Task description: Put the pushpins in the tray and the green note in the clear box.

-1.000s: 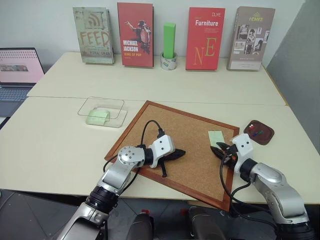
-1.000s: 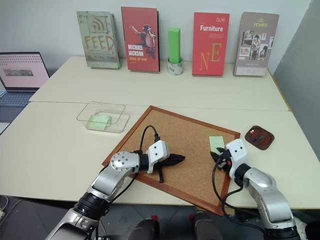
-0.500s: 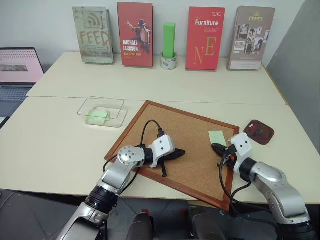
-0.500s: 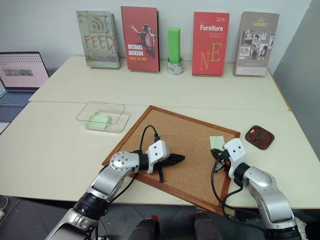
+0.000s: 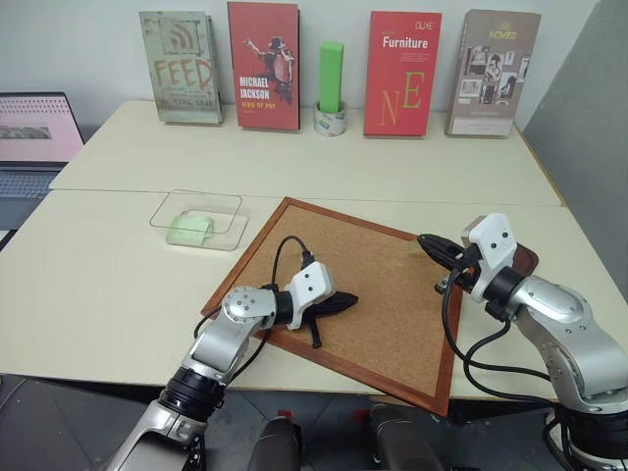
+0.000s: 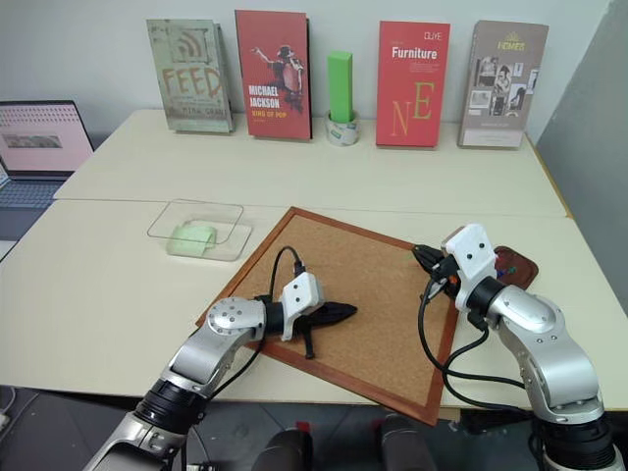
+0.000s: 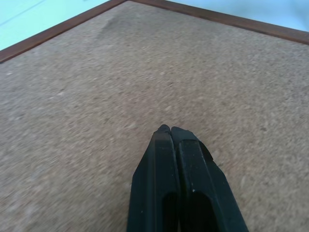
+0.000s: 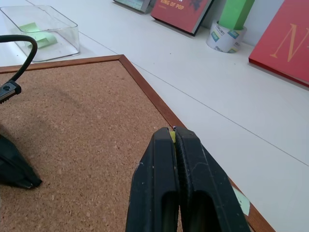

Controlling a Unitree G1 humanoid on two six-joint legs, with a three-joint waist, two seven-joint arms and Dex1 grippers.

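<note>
Right now I have the right gripper (image 5: 425, 241) raised above the right-hand edge of the corkboard (image 5: 363, 265). Its two black fingers are pressed together on the green note (image 8: 242, 201). In the right wrist view a thin yellow-green sliver shows between the fingertips, and a pale corner of the slip sticks out beside one finger. So the note is off the board and in the air, well apart from the clear box (image 5: 196, 218). That box sits on the tabletop (image 5: 108, 285) just beyond the board's left corner, with a pale green pad (image 5: 189, 228) lying inside it.

My left gripper (image 5: 351, 297) lies low over the middle of the corkboard. Its fingers are closed against each other with nothing between them, and the wrist view shows bare cork all round the tips.

Just behind the right gripper, the dark red-brown tray (image 6: 520, 261) rests on the tabletop beside the board's right edge, partly hidden by the wrist. A few small coloured specks in it look like the pushpins (image 6: 505, 263), though they are too small for me to tell apart.

Along the back of the tabletop stand four books and a bright green block (image 5: 332, 77) set in a tape roll.
</note>
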